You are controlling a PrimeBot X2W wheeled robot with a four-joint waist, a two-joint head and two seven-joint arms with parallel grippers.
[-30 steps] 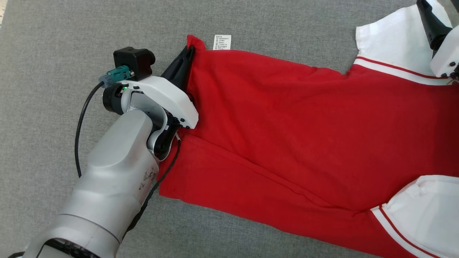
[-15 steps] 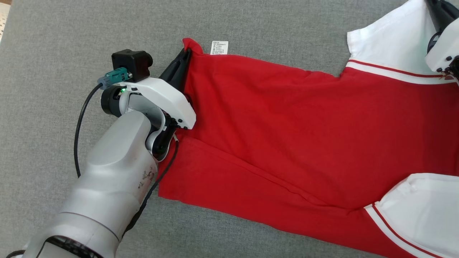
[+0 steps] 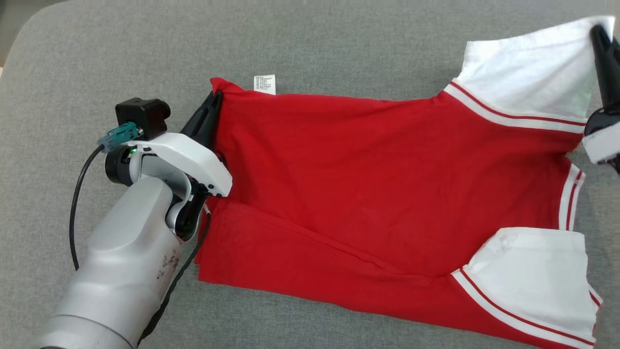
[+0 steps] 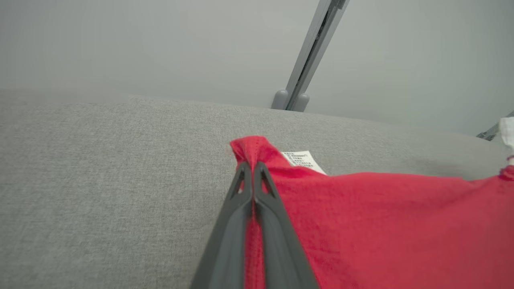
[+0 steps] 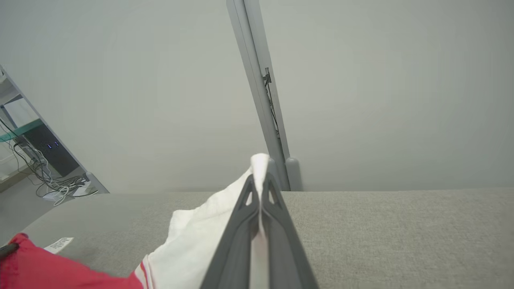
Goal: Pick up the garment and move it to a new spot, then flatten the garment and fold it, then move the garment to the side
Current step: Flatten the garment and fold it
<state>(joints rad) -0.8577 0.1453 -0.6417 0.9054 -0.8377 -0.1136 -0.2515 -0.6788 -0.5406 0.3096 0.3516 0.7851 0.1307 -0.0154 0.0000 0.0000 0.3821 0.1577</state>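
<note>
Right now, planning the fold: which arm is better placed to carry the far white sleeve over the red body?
Right, probably. Its jaws are shut on that sleeve at its outer corner; the left arm's jaws pinch the red hem corner at the opposite end of the garment.

Silver forearm [image 3: 126, 261], dark tapered fingers [image 3: 202, 121]

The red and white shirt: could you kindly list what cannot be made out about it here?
Print on care label: too small to read, head view.
Hem of shirt: partly hidden by left gripper, head view.
Body of right gripper: cut off by right edge, head view.
</note>
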